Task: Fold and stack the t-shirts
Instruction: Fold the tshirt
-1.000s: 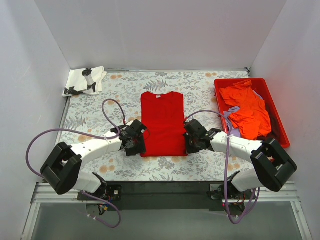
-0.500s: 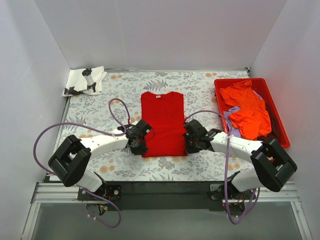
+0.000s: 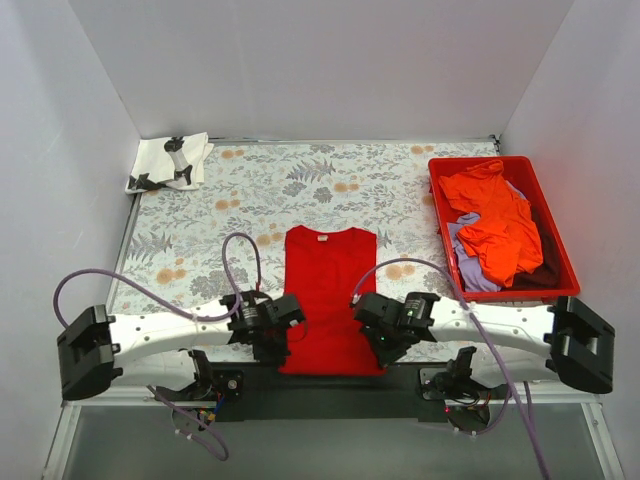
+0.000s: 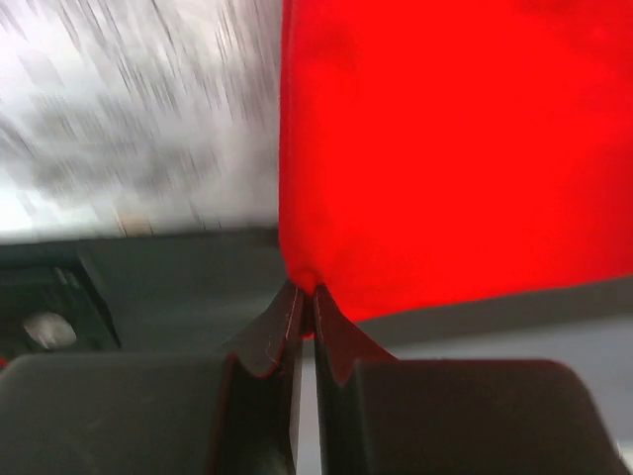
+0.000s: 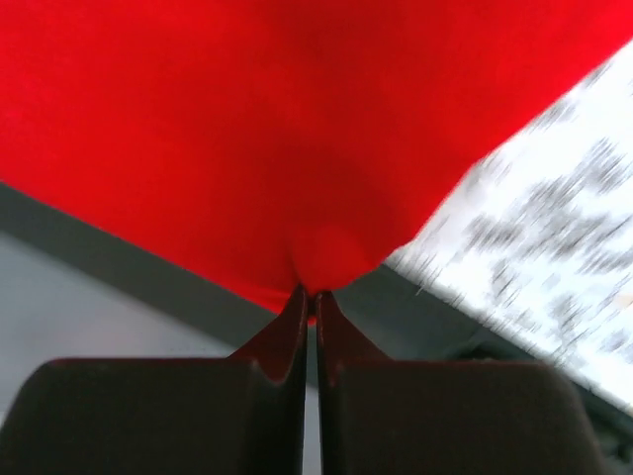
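Red t-shirt (image 3: 330, 290) hem is overhanging the table (image 3: 200, 215) edge; left gripper (image 4: 304, 297) and right gripper (image 5: 309, 297) are pinching only thin corner nips, probably risking slipping free under tension.

The right claw (image 5: 309, 302) entered the frame at 6 o'clock, its two dark fingers (image 5: 282, 341) pressed together on a pinched fold at the edge of the red t-shirt (image 5: 297, 129). The cloth filled the view from 9 through 12 to 2 o'clock. A blurred floral tabletop (image 5: 564, 257) showed at 4 o'clock. A dark band (image 5: 109, 259) ran beneath the cloth edge at 8 o'clock.
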Controlling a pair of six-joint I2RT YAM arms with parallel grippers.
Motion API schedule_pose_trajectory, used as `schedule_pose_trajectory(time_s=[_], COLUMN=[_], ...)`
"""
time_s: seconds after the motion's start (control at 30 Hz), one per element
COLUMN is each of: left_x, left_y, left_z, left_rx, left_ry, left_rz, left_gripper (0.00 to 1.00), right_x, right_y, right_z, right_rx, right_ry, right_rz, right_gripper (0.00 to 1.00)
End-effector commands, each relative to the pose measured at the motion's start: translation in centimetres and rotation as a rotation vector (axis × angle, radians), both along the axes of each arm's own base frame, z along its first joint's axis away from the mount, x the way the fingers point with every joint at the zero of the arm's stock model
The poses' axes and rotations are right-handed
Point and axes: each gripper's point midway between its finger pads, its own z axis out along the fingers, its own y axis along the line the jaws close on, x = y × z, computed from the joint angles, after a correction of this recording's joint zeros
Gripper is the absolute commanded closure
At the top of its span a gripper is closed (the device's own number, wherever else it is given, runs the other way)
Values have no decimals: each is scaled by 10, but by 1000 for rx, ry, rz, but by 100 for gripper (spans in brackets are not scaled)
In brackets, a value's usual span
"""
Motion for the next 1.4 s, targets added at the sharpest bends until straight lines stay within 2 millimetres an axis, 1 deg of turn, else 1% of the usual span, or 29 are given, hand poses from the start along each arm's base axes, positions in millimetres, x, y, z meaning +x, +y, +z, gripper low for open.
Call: schedule_pose_trajectory(time_s=[0.0,0.03,0.1,0.13,0.17,0.2,0.23,0.27,0.3,0.33,0.4,0.43,0.47,0.5,0.53,0.57,0.67,0.7,0.73,0.83,0.87,0.97,1.1,1.13,1.2,1.23,1.27,1.33,1.37], left_x=[-45,-46,-33,-19,-8,5,25,40,52,73,94,111,119,129,139,147,171,177,189,211,216,236,260,264,274,277,280,289,292], left_y=[19,19,13,9,6,7,12,8,8,10,8,8,8,7,7,6,3,2,3,5,5,5,9,9,11,12,12,12,12], left_z=[9,14,31,48,59,65,67,78,81,83,91,94,89,92,93,89,95,97,101,102,101,95,83,73,66,62,54,49,42], left_rx=[12,-7,-60,-82,-93,-89,-71,-93,-97,-98,-115,-128,-110,-111,-119,-109,-132,-139,-155,-167,-163,-156,-136,-123,-114,-106,-96,-85,-74], left_ry=[144,143,70,25,-11,-52,-77,-105,-126,-164,-203,-224,-224,-237,-244,-240,-274,-285,-312,-328,-334,-342,-355,-341,-354,-355,-345,-369,-363], left_rz=[103,101,101,114,117,121,114,116,112,120,120,144,114,118,131,119,126,129,148,165,168,174,193,195,209,213,214,223,225], left_gripper=[100,100,100,100,100,100,100,100,100,100,100,100,100,100,100,100,100,100,100,100,100,100,100,100,99,98,98,97,97], right_x=[-39,-37,-22,-10,1,20,30,50,60,70,94,102,109,118,128,134,158,162,171,189,199,217,237,240,252,254,259,268,271], right_y=[-34,-33,-27,-24,-20,-22,-22,-19,-20,-20,-16,-15,-13,-14,-9,-7,-3,-2,2,-1,-2,-1,-2,-3,-5,-2,-5,-4,-6], right_z=[17,24,45,55,70,77,81,94,99,101,116,117,120,121,126,128,135,137,139,135,138,135,120,117,106,102,98,86,82], right_rx=[-97,-68,-38,-29,-13,-8,-8,24,24,13,33,18,17,15,17,17,26,29,33,23,27,44,40,36,31,52,51,46,43], right_ry=[115,100,30,-21,-49,-87,-102,-134,-158,-168,-209,-214,-222,-228,-239,-242,-261,-260,-271,-263,-277,-274,-257,-254,-257,-244,-244,-240,-237], right_rz=[-25,-22,-6,-15,-28,-44,-56,-99,-78,-80,-105,-84,-81,-88,-76,-72,-83,-82,-83,-89,-97,-113,-128,-132,-144,-139,-152,-158,-167], right_gripper=[99,99,99,99,99,99,99,99,99,99,99,99,99,99,99,99,99,99,99,99,99,99,99,99,99,99,99,99,99])
